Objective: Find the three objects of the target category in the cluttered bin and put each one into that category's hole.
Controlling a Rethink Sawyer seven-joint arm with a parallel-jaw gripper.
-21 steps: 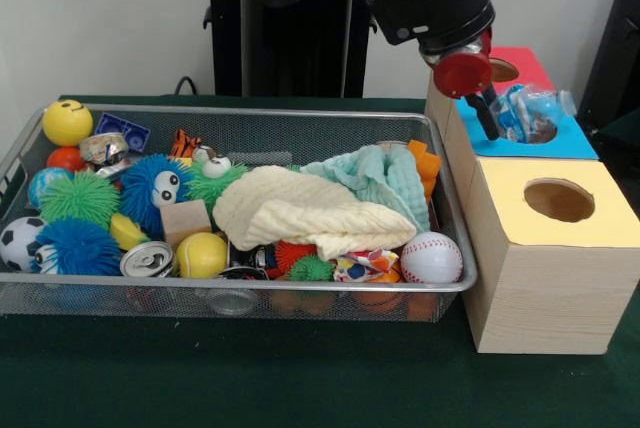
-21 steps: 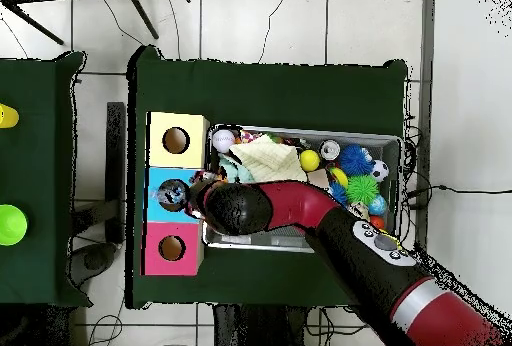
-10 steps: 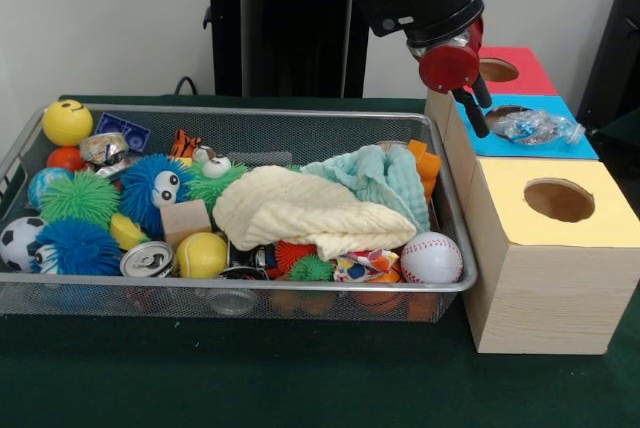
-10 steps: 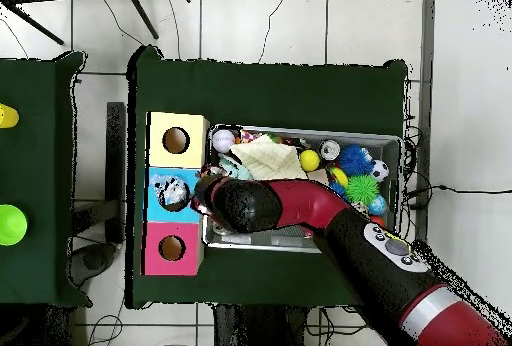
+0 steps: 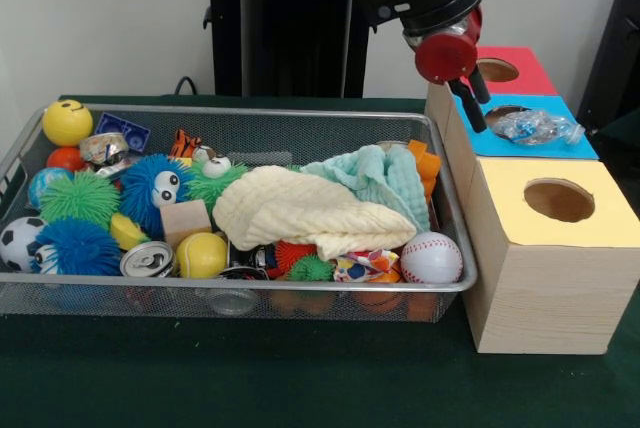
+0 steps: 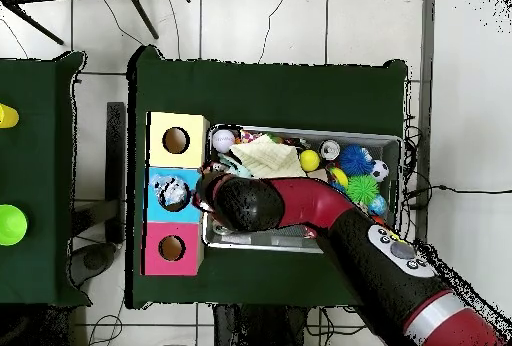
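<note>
One plastic bottle lies flat on the blue box, its long axis across, half over the hole. Your gripper, parted and empty, hangs at its nine o'clock, just beside.

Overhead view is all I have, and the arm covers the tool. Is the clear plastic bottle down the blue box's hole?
Observer: No. The front view shows the clear plastic bottle lying on top of the blue box, at the rim of its hole, with most of it outside.
Operator: Is the tool gripping it?
Observer: No. The tool hangs open and empty above the box edge nearest the bin, apart from the bottle.
</note>
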